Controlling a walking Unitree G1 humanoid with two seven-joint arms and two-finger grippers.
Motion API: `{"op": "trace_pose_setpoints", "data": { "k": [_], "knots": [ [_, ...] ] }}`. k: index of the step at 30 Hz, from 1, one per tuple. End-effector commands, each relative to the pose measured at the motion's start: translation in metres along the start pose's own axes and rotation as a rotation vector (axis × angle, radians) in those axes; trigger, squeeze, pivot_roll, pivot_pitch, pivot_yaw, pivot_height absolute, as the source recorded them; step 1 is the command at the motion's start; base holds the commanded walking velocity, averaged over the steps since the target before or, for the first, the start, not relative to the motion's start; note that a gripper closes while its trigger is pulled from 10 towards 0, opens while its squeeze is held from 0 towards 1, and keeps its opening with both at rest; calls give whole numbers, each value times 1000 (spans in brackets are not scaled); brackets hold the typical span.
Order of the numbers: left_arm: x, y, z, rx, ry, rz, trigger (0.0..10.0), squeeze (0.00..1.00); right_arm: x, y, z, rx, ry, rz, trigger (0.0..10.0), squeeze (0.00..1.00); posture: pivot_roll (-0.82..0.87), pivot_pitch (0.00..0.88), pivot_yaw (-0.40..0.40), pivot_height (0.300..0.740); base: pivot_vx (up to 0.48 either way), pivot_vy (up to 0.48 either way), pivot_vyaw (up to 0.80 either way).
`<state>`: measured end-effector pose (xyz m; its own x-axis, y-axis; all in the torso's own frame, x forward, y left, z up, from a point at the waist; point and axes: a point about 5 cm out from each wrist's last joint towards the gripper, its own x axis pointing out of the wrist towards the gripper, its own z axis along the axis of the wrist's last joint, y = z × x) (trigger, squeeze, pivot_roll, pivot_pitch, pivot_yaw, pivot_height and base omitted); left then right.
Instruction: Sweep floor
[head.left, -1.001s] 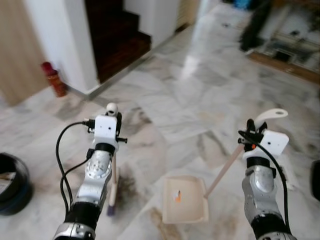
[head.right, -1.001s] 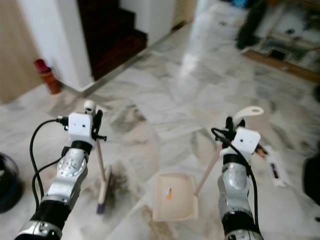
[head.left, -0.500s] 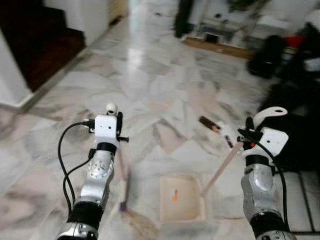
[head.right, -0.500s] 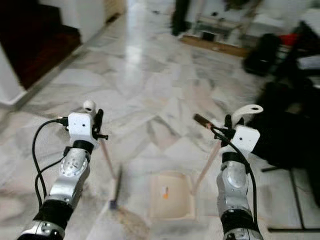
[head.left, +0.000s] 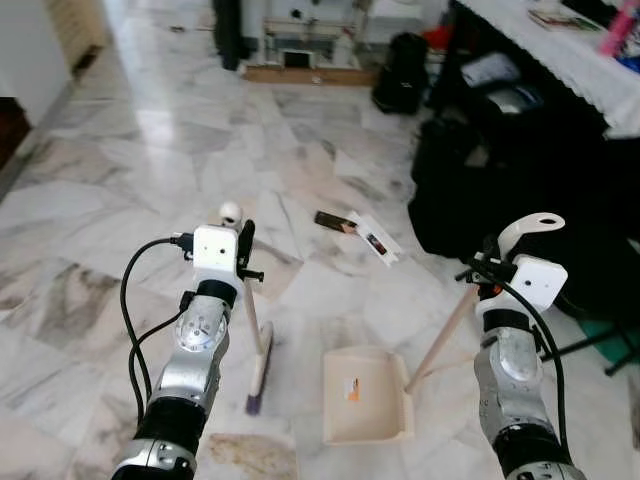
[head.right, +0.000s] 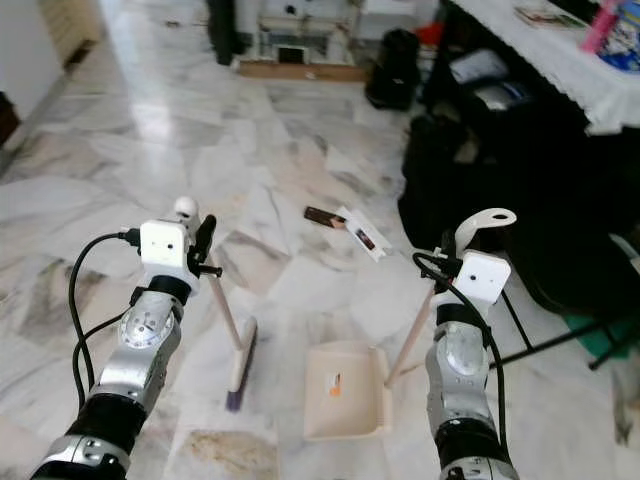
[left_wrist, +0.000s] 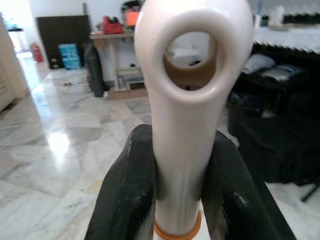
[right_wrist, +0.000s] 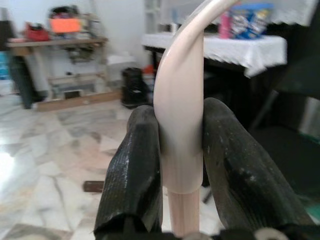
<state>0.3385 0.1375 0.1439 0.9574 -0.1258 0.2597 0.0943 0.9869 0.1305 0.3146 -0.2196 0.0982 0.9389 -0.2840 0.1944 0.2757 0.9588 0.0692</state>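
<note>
- Marble floor (head.left: 150, 130), pale and veined, glossy under the light, running up to dark bags and a cloth-draped desk (head.right: 560, 50) on the right side.
- Left tool (left_wrist: 177, 200) clamped on the cream broom handle (left_wrist: 182, 130), both black fingers (left_wrist: 125, 200) pressed against it just below the hanging loop; broom head (head.right: 240, 365) resting on the floor between the arms, left of the dustpan.
- Right tool (right_wrist: 175, 190) clamped likewise on the curved top of the dustpan handle (right_wrist: 181, 115); dustpan (head.left: 365, 395) flat on the floor, mouth facing left, an orange scrap (or a sticker, hard to say) inside.
- Litter lying ahead: a dark wrapper (head.left: 335, 221) and a white strip (head.left: 375, 238) side by side, well beyond both broom and pan.
- Best done, judging from this: walk closer first, keep the pan lip tight to the floor, draw the bristles in short strokes toward the mouth, angle the head so debris cannot slip past the sides.
- Hard to make out: fine dust on such busy marble; what the orange mark is; bristle contact with the floor; feet and lower body cut off below the frame.
</note>
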Motion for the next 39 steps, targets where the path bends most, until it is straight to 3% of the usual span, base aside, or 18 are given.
{"op": "trace_pose_setpoints", "data": {
  "k": [1,7,14,17,39],
  "knots": [
    [1,3,2,10,-6,2,10000,0,6,3,13,12,-70,2,10000,0,79,72,-50,740,0,0,0],
    [2,6,1,0,1,20,10000,0,6,7,13,25,-67,18,10000,0,82,80,-52,740,271,0,0],
    [1,9,1,7,4,31,10000,0,7,9,13,-35,-62,31,10000,0,85,84,-57,740,281,0,229],
    [1,9,1,8,5,34,10000,0,7,9,13,-24,-63,32,10000,0,84,81,-57,740,281,0,800],
    [1,10,0,5,2,38,10000,0,8,8,13,3,-58,18,10000,0,84,46,-59,740,287,0,0]
  ]
}}
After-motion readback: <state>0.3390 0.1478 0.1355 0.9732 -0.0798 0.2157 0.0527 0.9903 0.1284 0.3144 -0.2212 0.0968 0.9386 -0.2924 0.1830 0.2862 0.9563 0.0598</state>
